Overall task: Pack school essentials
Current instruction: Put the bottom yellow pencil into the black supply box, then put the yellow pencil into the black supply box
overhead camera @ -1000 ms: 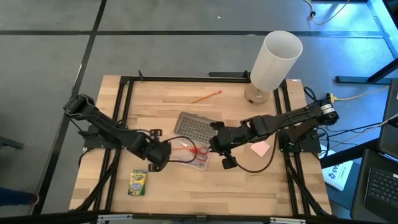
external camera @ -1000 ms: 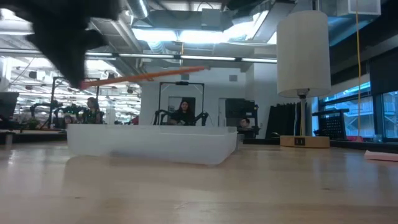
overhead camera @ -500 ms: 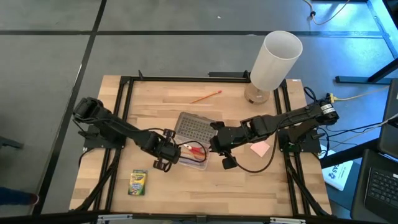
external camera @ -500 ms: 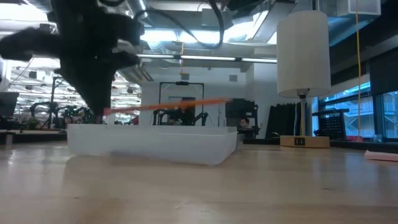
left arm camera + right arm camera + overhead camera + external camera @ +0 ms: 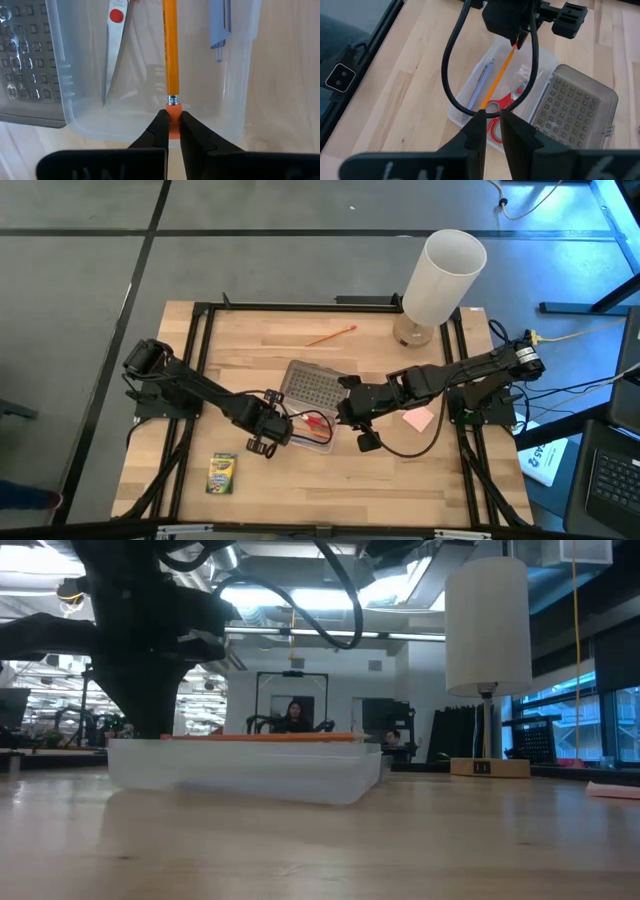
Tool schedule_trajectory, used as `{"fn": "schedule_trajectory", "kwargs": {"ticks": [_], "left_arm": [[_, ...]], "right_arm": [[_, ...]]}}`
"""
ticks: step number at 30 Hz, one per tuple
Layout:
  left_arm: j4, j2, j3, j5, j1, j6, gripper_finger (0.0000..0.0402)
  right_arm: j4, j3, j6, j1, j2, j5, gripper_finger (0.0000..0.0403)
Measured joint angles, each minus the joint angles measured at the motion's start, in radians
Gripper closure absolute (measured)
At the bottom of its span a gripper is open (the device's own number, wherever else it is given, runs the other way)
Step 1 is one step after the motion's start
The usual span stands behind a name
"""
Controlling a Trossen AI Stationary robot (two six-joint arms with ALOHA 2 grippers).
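Note:
My left gripper (image 5: 173, 125) is shut on a thin orange pencil (image 5: 171, 50) over the clear open box (image 5: 250, 770) at mid-table. The pencil lies level at rim height (image 5: 260, 737), running along the box. Inside the box lie red-handled scissors (image 5: 502, 107) and a bluish-purple pen (image 5: 481, 87). My right gripper (image 5: 490, 125) hovers part open above the box's right end, touching nothing. The green-and-yellow crayon box (image 5: 221, 473) lies flat near the near-left edge. A pink block (image 5: 419, 418) lies flat right of centre. My left gripper pinches the pencil's orange eraser end (image 5: 173, 111) between its two fingertips. The fingers come down from above, across the line of the pencil. The pencil reaches out level over the box interior; whether its far tip rests on anything I cannot tell.
The grey dotted lid (image 5: 308, 385) lies beside the box on its far side. A second orange pencil (image 5: 332, 335) lies on the far part of the table. A tall white cylinder (image 5: 440, 275) stands at the far-right corner. A black cable (image 5: 451, 65) loops over the box.
My left gripper has moved right toward the box and come down. The pencil, earlier tilted and held high above the box, has dropped to rim height and now lies level. My right arm has kept still.

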Motion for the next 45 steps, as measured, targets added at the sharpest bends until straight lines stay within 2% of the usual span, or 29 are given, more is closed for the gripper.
{"fn": "schedule_trajectory", "kwargs": {"ticks": [6, 20, 29, 33, 35, 40, 45], "left_arm": [[0.002, 0.000, 0.000, -0.003, 0.002, -0.006, 0.0379], [0.007, 0.000, 0.000, -0.004, 0.002, -0.005, 0.0310], [0.002, 0.000, 0.003, -0.004, 0.002, -0.030, 0.0309], [-0.036, -0.018, 0.053, -0.004, 0.002, -0.036, 0.0307], [-0.060, -0.039, 0.079, -0.006, 0.002, -0.036, 0.0306], [-0.075, -0.144, 0.106, -0.031, 0.002, -0.049, 0.0306], [-0.126, -0.280, 0.107, -0.101, 0.002, -0.124, 0.0306]], "right_arm": [[0.000, 0.000, 0.000, 0.000, 0.000, 0.000, 0.0344], [-0.007, 0.000, -0.001, 0.000, 0.000, 0.000, 0.0344], [-0.009, 0.000, -0.001, 0.000, 0.000, 0.004, 0.0344], [-0.023, 0.000, -0.001, -0.008, 0.000, 0.083, 0.0344], [-0.041, 0.000, 0.000, -0.030, 0.000, 0.101, 0.0344], [-0.106, 0.000, 0.054, -0.142, 0.000, 0.069, 0.0344], [-0.151, 0.000, -0.017, -0.283, 0.000, 0.013, 0.0344]]}}
